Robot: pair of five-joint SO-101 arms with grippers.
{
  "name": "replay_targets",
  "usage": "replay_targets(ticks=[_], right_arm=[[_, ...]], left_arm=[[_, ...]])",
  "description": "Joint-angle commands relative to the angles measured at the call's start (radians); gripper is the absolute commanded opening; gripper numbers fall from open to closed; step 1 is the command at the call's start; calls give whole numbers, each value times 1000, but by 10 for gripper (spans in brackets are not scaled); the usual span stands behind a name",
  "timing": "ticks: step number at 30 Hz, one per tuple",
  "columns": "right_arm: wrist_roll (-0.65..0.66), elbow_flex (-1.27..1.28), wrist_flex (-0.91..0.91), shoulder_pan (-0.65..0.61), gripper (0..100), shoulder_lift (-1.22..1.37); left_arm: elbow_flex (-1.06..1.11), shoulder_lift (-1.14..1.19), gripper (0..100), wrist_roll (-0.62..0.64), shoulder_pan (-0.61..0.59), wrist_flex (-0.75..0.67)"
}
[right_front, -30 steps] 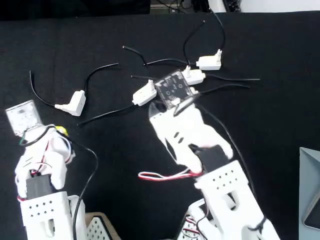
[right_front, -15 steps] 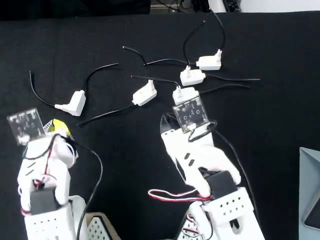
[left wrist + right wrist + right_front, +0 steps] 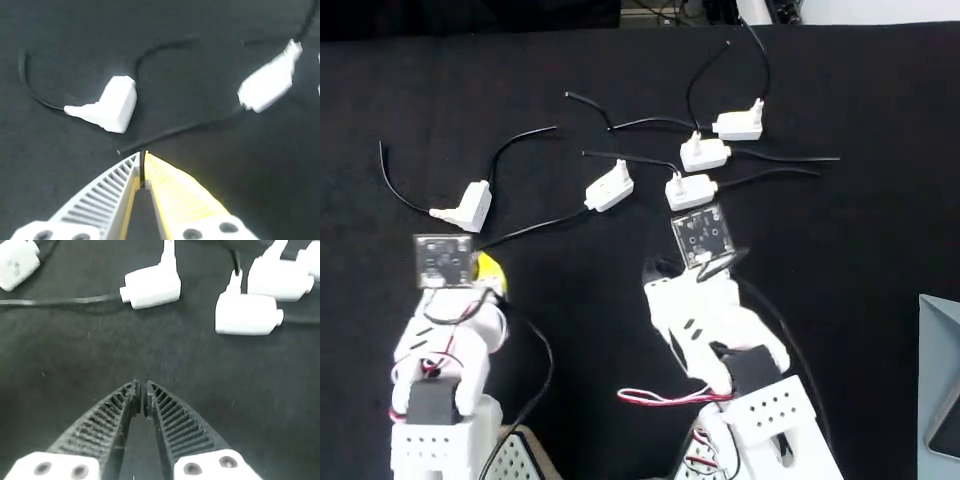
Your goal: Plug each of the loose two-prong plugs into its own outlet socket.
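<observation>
Black matte tabletop (image 3: 880, 300), grey object (image 3: 942, 372) at its right edge, pale strip (image 3: 880, 10) beyond the far edge

- From above, the camera board (image 3: 703, 237) hides at most a part of your right claw (image 3: 142, 386).
- In the right wrist view, the edge cuts off a plug (image 3: 17, 261) and a second plug (image 3: 309, 260).
- At the worktop's (image 3: 860, 300) right, a cropped grey object (image 3: 940, 385) is unidentifiable.
</observation>
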Motion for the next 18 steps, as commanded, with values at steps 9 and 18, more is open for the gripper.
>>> replay_targets(ticks=[9,18], right_arm=[[-15,217,-173,6,15,-10],[-9,216,-55,8,14,-16]], left_arm=[[82,-6,34,-68,48,-6],[105,-5,33,-64,42,9]])
